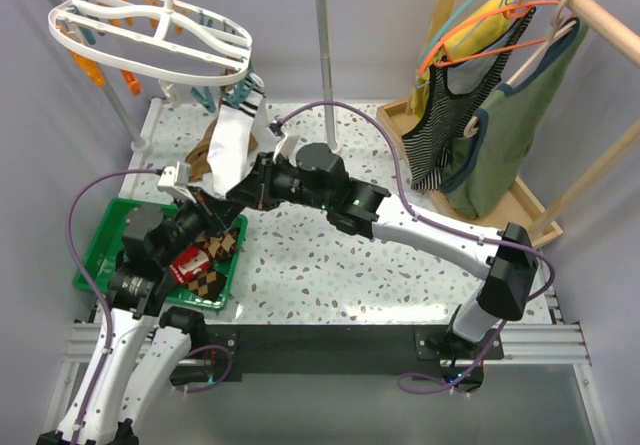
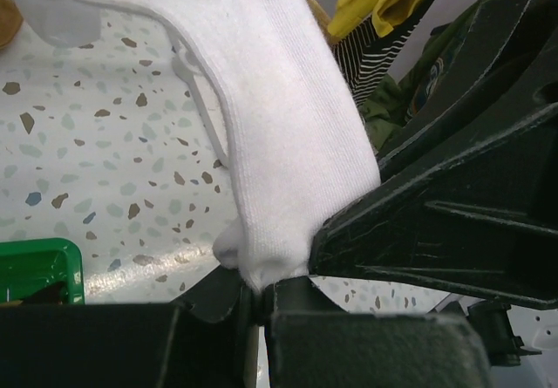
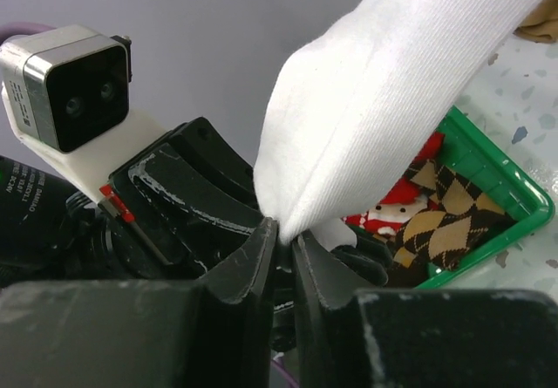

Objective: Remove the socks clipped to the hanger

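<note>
The white oval hanger point(image 1: 150, 35) hangs at the back left, with orange and teal clips under its ring. A white sock with black stripes point(image 1: 235, 140) hangs from its near side. Both grippers meet at the sock's lower end. My left gripper point(image 1: 212, 205) is shut on the white sock point(image 2: 279, 126), with the fabric pinched between its jaws point(image 2: 260, 296). My right gripper point(image 1: 240, 190) is also shut on the sock point(image 3: 384, 100), close beside the left one point(image 3: 285, 231). A tan-brown sock point(image 1: 203, 157) hangs behind.
A green tray point(image 1: 100, 235) at the near left holds a red sock point(image 1: 190, 262) and an argyle sock point(image 1: 222, 250). A white rack pole point(image 1: 322, 55) stands behind. At the right, a wooden rack holds a striped tank top point(image 1: 440, 115) and a green garment point(image 1: 510, 115).
</note>
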You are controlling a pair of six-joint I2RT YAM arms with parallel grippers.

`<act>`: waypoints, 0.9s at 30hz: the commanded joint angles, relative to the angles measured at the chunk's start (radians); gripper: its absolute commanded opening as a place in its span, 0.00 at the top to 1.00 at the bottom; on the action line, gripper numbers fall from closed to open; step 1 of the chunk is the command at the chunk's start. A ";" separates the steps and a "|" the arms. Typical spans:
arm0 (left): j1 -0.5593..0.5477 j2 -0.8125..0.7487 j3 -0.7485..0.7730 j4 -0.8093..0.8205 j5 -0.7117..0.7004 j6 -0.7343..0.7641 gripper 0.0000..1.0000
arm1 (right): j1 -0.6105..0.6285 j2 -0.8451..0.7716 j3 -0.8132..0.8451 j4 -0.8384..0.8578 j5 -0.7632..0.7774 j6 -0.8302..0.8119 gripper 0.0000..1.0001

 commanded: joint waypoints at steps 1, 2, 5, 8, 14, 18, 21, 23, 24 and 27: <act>-0.001 -0.025 0.026 0.056 0.023 0.013 1.00 | 0.008 -0.085 -0.023 -0.029 0.017 -0.045 0.77; -0.001 -0.028 0.028 0.055 0.036 0.010 1.00 | 0.006 -0.089 -0.029 -0.033 0.037 -0.054 0.72; -0.001 -0.036 0.028 0.047 0.069 -0.001 1.00 | -0.011 -0.103 -0.028 -0.050 0.074 -0.096 0.45; -0.001 -0.036 0.031 0.039 0.073 -0.012 1.00 | -0.067 -0.105 -0.025 -0.073 0.076 -0.119 0.29; -0.001 -0.011 0.022 0.064 0.086 -0.030 1.00 | -0.285 -0.071 0.023 -0.003 -0.002 -0.163 0.28; 0.000 0.013 0.026 0.079 0.096 -0.036 1.00 | -0.360 0.067 0.181 0.010 -0.073 -0.273 0.37; -0.001 0.029 0.022 0.090 0.102 -0.042 1.00 | -0.367 0.142 0.322 -0.006 -0.064 -0.324 0.41; 0.000 0.038 0.018 0.098 0.106 -0.047 1.00 | -0.373 0.225 0.426 -0.009 -0.082 -0.335 0.43; -0.001 0.039 0.017 0.105 0.110 -0.049 1.00 | -0.379 0.249 0.455 -0.009 -0.084 -0.338 0.44; -0.001 0.053 0.026 0.104 0.122 -0.046 1.00 | -0.379 0.335 0.573 -0.032 -0.082 -0.375 0.45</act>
